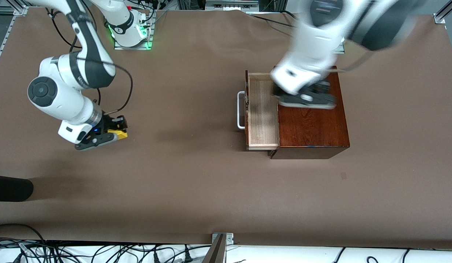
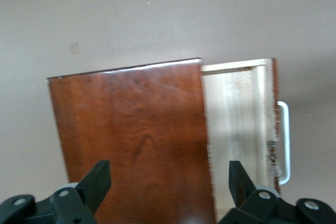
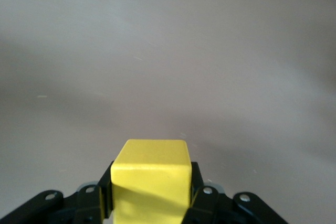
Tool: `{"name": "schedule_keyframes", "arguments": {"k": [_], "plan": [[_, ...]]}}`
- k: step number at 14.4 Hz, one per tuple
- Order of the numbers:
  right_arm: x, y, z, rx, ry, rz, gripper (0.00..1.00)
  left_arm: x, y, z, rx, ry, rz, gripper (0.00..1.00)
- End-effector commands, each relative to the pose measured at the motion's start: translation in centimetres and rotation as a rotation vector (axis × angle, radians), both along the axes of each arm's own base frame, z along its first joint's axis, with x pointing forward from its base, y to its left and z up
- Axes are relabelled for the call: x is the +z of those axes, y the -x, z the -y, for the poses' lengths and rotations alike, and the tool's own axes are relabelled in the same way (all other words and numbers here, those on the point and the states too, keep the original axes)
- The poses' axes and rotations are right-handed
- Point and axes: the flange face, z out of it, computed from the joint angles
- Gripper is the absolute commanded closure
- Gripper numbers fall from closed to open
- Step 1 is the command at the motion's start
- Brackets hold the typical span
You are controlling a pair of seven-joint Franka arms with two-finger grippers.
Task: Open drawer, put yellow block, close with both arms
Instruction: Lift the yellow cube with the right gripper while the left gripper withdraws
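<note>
The drawer (image 1: 262,109) is pulled out of the dark mahogany box (image 1: 310,124), with its white handle (image 1: 240,109) toward the right arm's end; the pale tray is empty. My right gripper (image 1: 118,133) is shut on the yellow block (image 1: 120,134), well above the table at the right arm's end. The right wrist view shows the block (image 3: 151,179) clamped between the fingers of my right gripper (image 3: 151,184). My left gripper (image 1: 306,98) is open and empty over the box top. The left wrist view shows my left gripper (image 2: 168,177) over the box (image 2: 131,129), with the drawer (image 2: 236,124) and handle (image 2: 284,140) beside it.
A black rounded object (image 1: 10,188) lies at the table's edge at the right arm's end, nearer to the front camera. Cables (image 1: 101,252) and a metal bracket (image 1: 222,239) run along the edge nearest the camera. Brown table (image 1: 182,175) lies between block and drawer.
</note>
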Motion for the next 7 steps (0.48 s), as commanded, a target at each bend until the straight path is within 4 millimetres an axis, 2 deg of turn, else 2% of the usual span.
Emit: {"name": "schedule_keyframes", "arguments": {"k": [1, 3, 4, 5, 6, 7], "plan": [[4.5, 0.3, -7.2, 0.154, -0.030, 0.020, 1.00, 1.1, -1.7, -8.5, -0.053, 0.123, -0.044, 0.00], [5.9, 3.0, -14.6, 0.272, -0.042, 0.044, 1.00, 2.6, -1.6, -13.7, -0.062, 0.090, -0.013, 0.00], [6.4, 5.3, -19.1, 0.338, -0.046, 0.053, 1.00, 2.5, -0.8, -14.7, -0.079, 0.068, -0.018, 0.00], [7.0, 7.8, -23.3, 0.411, -0.050, 0.065, 1.00, 2.7, -0.5, -17.1, -0.073, 0.061, -0.018, 0.00], [7.5, 9.5, -26.6, 0.466, -0.063, 0.076, 1.00, 2.6, -0.1, -19.0, -0.080, 0.058, -0.022, 0.00], [7.8, 10.6, -29.4, 0.511, -0.083, 0.086, 1.00, 2.5, 0.5, -20.1, -0.068, 0.054, -0.028, 0.00]]}}
